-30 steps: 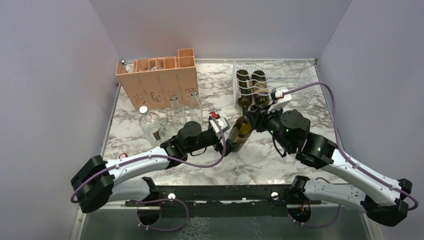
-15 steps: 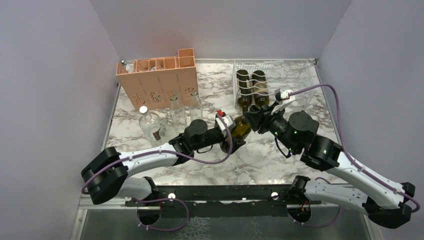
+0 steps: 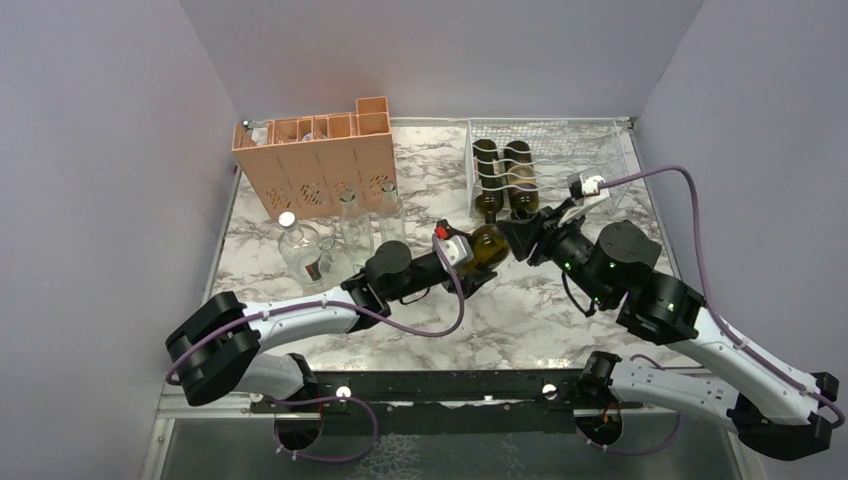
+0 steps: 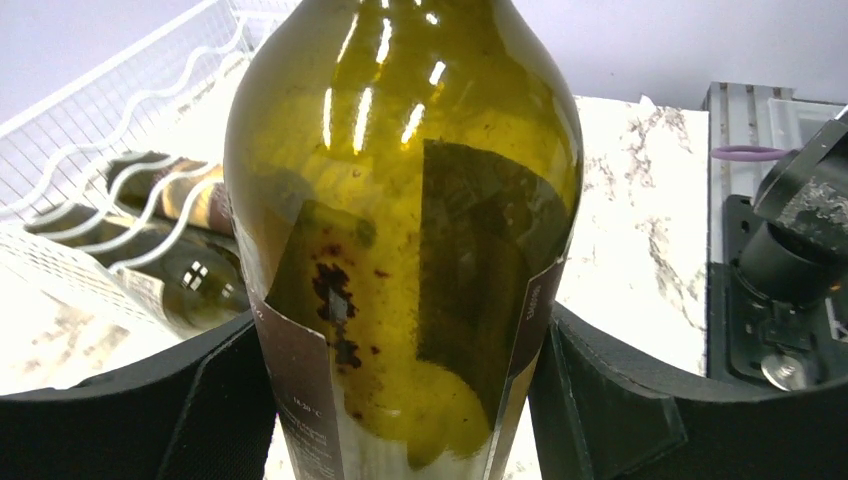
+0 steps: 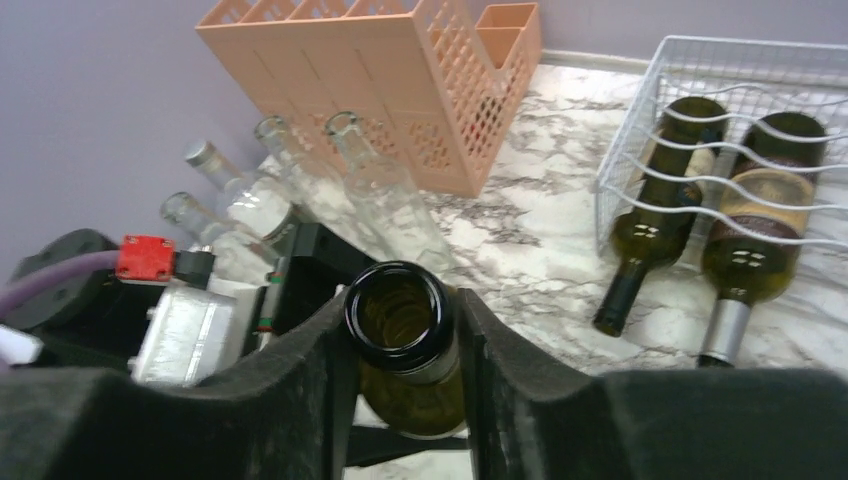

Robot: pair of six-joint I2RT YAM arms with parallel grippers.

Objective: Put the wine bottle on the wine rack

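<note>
With the left gripper (image 4: 405, 400), clamps the lower body of the olive-green glass wine bottle (image 4: 400, 220) between black padded fingers (image 4: 620, 400); with the right gripper (image 5: 400, 330), pinches its open neck just under the lip. Holds the bottle tilted over the marbled tabletop (image 3: 530, 310), seemingly clear of it, just in front of the white wire-grid wine rack (image 3: 590, 140). Shows two dark green bottles (image 3: 518, 172) lying in the rack's left cradles, a peach-orange plastic crate (image 3: 315, 165) and clear glass bottles (image 3: 390, 215) further left.
</note>
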